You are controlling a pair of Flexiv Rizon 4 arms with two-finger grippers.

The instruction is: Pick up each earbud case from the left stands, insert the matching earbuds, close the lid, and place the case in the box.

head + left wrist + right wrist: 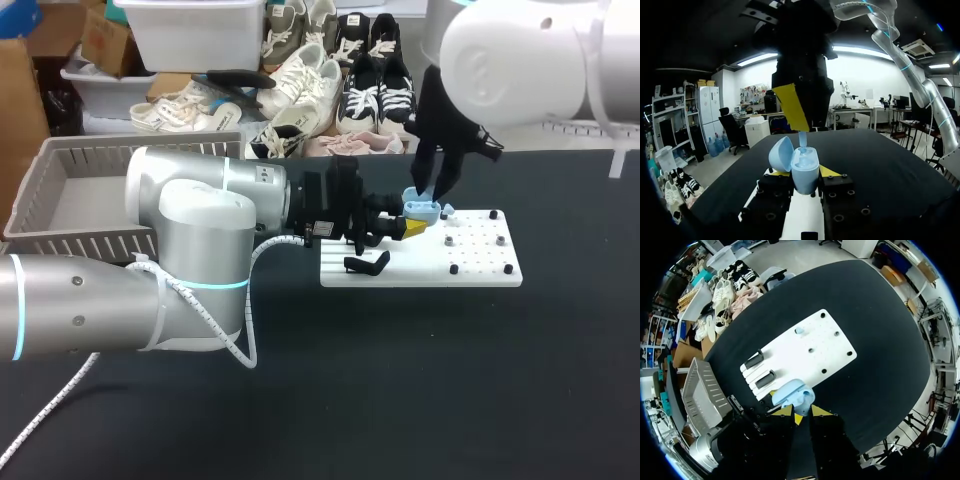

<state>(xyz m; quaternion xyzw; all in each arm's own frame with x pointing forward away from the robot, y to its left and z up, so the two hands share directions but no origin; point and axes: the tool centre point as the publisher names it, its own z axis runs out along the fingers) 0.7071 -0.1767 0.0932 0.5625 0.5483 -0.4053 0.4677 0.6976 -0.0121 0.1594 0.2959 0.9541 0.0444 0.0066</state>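
Earbud case (805,170), pale blue, lid flipped open, clamped from both sides in left end effector (802,173), just above white board (480,250) on dark surface (400,380). Directly over it, right end effector (801,411), nearly closed. Grey box (60,200) well apart.

Left of the white board (480,262), a left arm (190,250) of rounded silver-grey shells ringed with thin cyan bands, a white braided cable (40,418) tied along it. Ends in a black, blocky left gripper (805,174) with yellow tips and small screw holes. Over the board, a glossy white right arm (510,60) bearing a black right gripper (802,412).
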